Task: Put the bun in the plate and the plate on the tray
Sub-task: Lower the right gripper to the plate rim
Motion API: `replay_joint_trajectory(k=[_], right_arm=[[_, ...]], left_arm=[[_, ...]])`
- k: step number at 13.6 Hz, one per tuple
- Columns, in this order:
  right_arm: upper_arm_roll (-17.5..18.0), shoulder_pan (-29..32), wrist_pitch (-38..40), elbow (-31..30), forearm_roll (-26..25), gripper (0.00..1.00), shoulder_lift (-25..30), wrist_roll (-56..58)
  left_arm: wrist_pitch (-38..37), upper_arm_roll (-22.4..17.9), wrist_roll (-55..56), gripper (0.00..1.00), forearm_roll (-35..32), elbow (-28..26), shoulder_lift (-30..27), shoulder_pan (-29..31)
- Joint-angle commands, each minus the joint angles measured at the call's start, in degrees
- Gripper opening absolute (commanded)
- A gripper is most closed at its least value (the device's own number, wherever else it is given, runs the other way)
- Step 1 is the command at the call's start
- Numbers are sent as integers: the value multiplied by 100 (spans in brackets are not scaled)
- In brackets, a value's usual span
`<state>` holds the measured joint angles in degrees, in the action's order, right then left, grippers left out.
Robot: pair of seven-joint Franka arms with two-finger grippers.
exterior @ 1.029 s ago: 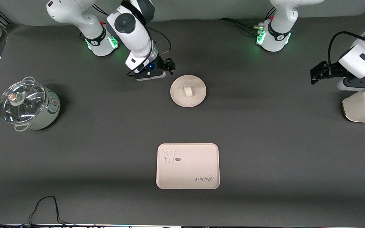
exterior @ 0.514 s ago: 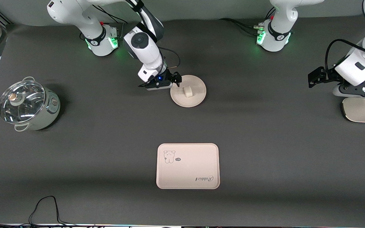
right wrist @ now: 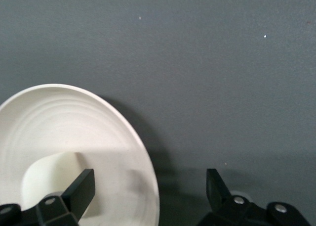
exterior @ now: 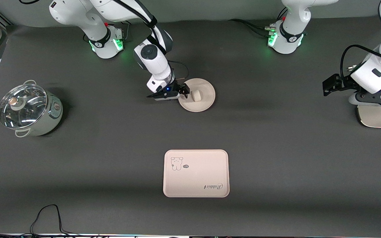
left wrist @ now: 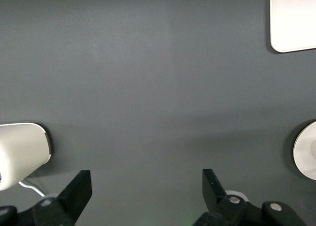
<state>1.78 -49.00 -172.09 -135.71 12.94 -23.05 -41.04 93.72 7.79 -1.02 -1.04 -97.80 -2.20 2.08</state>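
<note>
The bun lies in the round cream plate, which sits on the table mat between the arm bases and the tray. The tray, with its bear drawing, lies nearer the front camera. My right gripper is open and low at the plate's rim on the side toward the right arm's end. In the right wrist view one finger is over the plate next to the bun and the other is outside the rim. My left gripper is open and empty, waiting over the left arm's end.
A pot with a glass lid stands at the right arm's end. A white appliance sits under the left arm and shows in the left wrist view. A black cable lies at the table's front edge.
My right gripper has come down from beside the plate to its rim and now straddles it. The left arm has shifted only slightly. Plate, bun and tray have not moved.
</note>
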Motion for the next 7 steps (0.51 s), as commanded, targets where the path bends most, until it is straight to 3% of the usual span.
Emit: replay_joint_trajectory(k=[1, 2, 5, 7], right_arm=[[-29, -83, -149, 27, 113, 100, -77, -98], [-20, -83, -140, 27, 113, 99, -77, -98], [-29, -74, -114, 27, 113, 60, -33, -106], [-29, -74, -96, 27, 113, 40, -24, -106]], left_arm=[[41, -6, 40, 100, -20, 50, -17, -24], [49, -6, 57, 100, -19, 50, -9, -33], [76, -6, 84, 100, -11, 50, 0, -33], [85, -6, 84, 100, -2, 50, 9, -24]])
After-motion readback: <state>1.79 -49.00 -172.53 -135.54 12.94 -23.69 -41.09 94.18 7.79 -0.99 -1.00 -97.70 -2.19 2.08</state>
